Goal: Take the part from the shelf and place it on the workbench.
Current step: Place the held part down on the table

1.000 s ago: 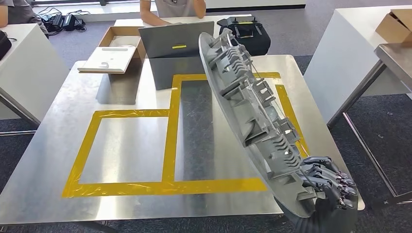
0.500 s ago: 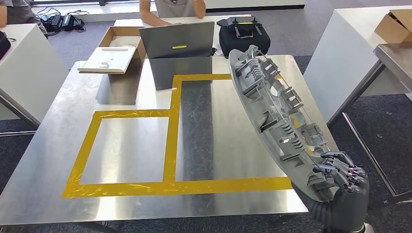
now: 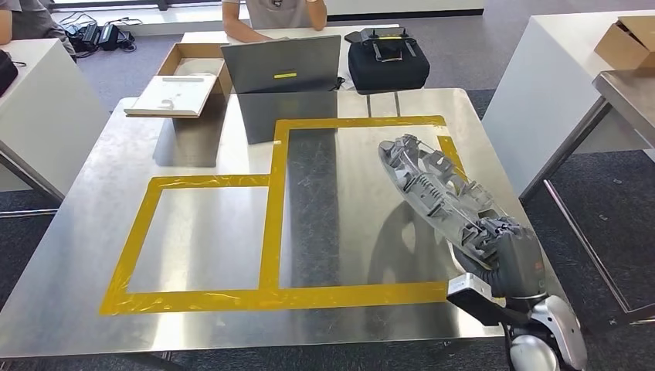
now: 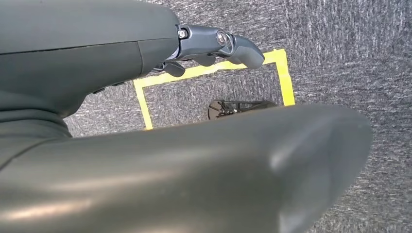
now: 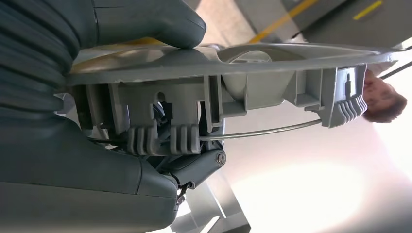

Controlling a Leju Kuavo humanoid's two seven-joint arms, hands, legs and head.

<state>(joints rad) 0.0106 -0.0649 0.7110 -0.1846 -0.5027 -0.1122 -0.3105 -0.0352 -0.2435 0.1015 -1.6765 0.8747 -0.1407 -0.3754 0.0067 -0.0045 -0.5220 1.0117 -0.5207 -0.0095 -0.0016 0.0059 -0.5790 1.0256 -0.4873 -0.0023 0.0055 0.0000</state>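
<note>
— Over the workbench [image 3: 193, 232], what changed?
— Its yellow tape frame [image 3: 272, 209] now has the part [image 3: 436, 193] hanging low over its right side, tipped flatter than a second ago.
— Grip?
— Right hand [image 3: 506, 246] clasps the near end; it's still holding on. Left hand [image 4: 204, 46] hangs over carpet, fingers curled, empty.

One grey ribbed part [image 3: 436, 189], gripped by one robot hand [image 3: 506, 243]. One steel workbench [image 3: 93, 255] marked with two yellow tape rectangles [image 3: 272, 193]. One grey laptop [image 3: 280, 63], one black case [image 3: 388, 58], one open cardboard box [image 3: 189, 62] with one white board [image 3: 171, 97] beside it. Another cardboard box [image 3: 627, 40] far right. Possibly two people at the far edge, cropped: one torso [image 3: 272, 14], one arm [image 3: 6, 27].
</note>
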